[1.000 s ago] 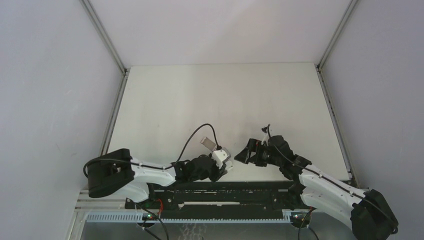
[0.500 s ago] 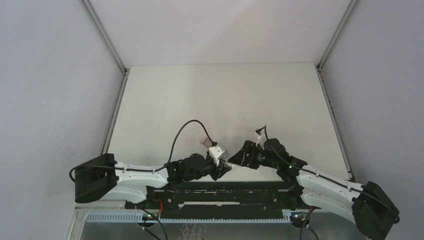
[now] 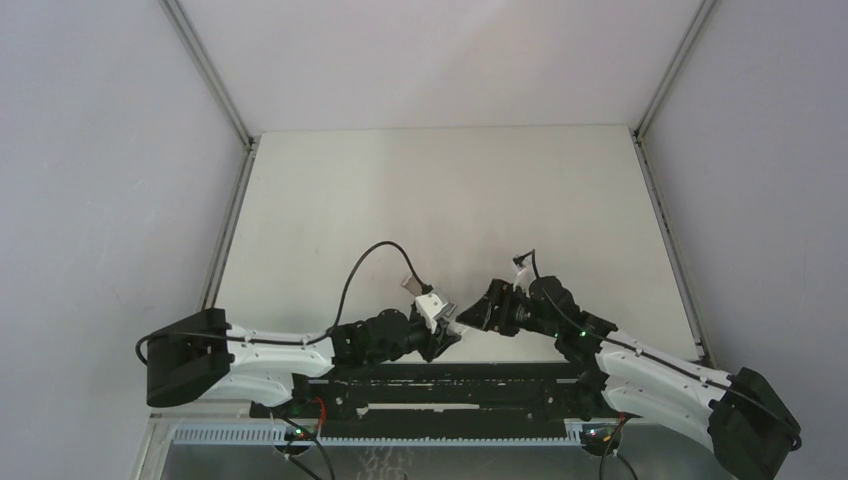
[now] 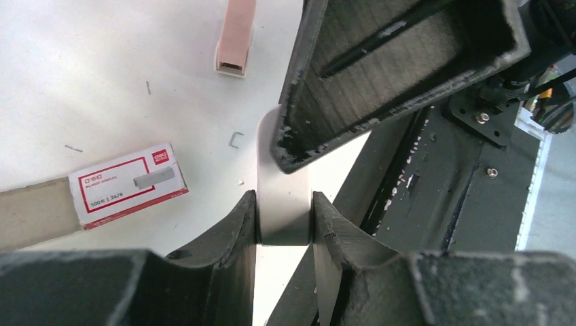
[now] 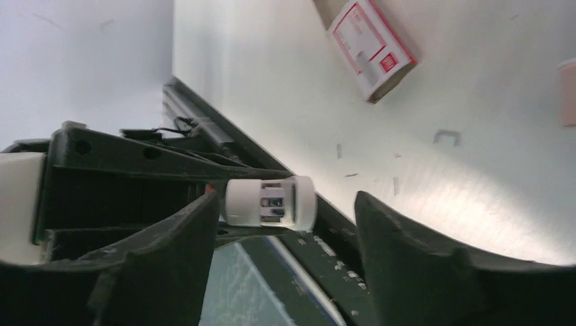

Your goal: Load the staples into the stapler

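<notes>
Both arms work low at the near edge of the table. Most of its white surface stretches beyond them toward the back wall and the metal posts at the two far corners. Just behind the tools runs the black rail that carries the arm bases, so they have little room on the near side and plenty ahead and to both sides.

The left tool is clenched on the white stapler, its two fingers pressing the flat sides. The stapler is held off the surface, over the white table top, a little in from the line where it meets the rail. One rounded end, with a slot in it, points toward the right arm.

The right tool faces the left one and straddles that end. Its jaws stand apart, with one finger just beside the stapler and the other separated from it by a visible gap. It is released and grips nothing. From the left wrist, one of its fingers overlaps the top of the stapler, and actual contact cannot be judged.

The box of staples is white with a red border and is partly slid out of its cardboard sleeve. It lies flat on the table near the left tool, apart from the stapler. A pink block-shaped piece lies farther out, also apart. A loose staple and a few stray bits are scattered between them.
</notes>
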You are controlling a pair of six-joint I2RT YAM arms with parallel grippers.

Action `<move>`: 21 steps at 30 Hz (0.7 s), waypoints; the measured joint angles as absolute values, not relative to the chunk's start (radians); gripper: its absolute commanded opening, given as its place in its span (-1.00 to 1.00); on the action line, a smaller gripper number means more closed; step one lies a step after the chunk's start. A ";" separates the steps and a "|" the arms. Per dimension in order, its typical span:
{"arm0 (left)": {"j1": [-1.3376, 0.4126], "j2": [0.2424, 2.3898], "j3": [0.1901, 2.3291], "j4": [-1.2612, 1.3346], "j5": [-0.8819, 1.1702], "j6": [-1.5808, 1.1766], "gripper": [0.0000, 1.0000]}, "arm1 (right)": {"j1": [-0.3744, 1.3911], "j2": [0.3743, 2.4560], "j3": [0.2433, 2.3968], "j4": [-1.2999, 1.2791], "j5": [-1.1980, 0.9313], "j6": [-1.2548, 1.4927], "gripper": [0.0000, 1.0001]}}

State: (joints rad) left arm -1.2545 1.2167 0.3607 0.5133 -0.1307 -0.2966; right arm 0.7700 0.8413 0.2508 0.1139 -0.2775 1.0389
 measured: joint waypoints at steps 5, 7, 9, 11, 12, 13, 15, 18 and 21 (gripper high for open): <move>-1.256 1.257 0.361 0.495 -0.194 -0.304 -1.00 | 0.712 0.810 0.263 0.013 -0.229 0.952 0.71; -1.256 1.298 0.364 0.478 -0.218 -0.308 -0.99 | 0.666 0.791 0.269 -0.035 -0.211 0.913 0.71; -1.256 1.345 0.366 0.459 -0.236 -0.315 -0.98 | 0.618 0.775 0.274 -0.074 -0.195 0.875 0.71; -1.256 1.391 0.379 0.438 -0.242 -0.317 -0.90 | 0.576 0.763 0.274 -0.110 -0.181 0.840 0.71; -1.255 1.417 0.393 0.426 -0.244 -0.322 -0.75 | 0.558 0.759 0.276 -0.128 -0.177 0.824 0.71; -1.255 1.439 0.409 0.416 -0.244 -0.323 -0.54 | 0.542 0.756 0.276 -0.145 -0.173 0.809 0.71; -1.253 1.465 0.439 0.406 -0.249 -0.323 -0.08 | 0.517 0.749 0.279 -0.176 -0.167 0.781 0.71; -1.251 1.487 0.482 0.402 -0.252 -0.325 0.47 | 0.496 0.742 0.284 -0.202 -0.166 0.748 0.72; -1.240 1.487 0.501 0.403 -0.250 -0.338 0.79 | 0.488 0.745 0.287 -0.208 -0.165 0.717 0.72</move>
State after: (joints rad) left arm -1.2396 1.4868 0.5007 0.4034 -0.2497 -0.3378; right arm 0.4881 0.7452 0.2871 -0.2085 -0.1650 0.7170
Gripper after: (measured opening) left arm 0.762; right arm 0.855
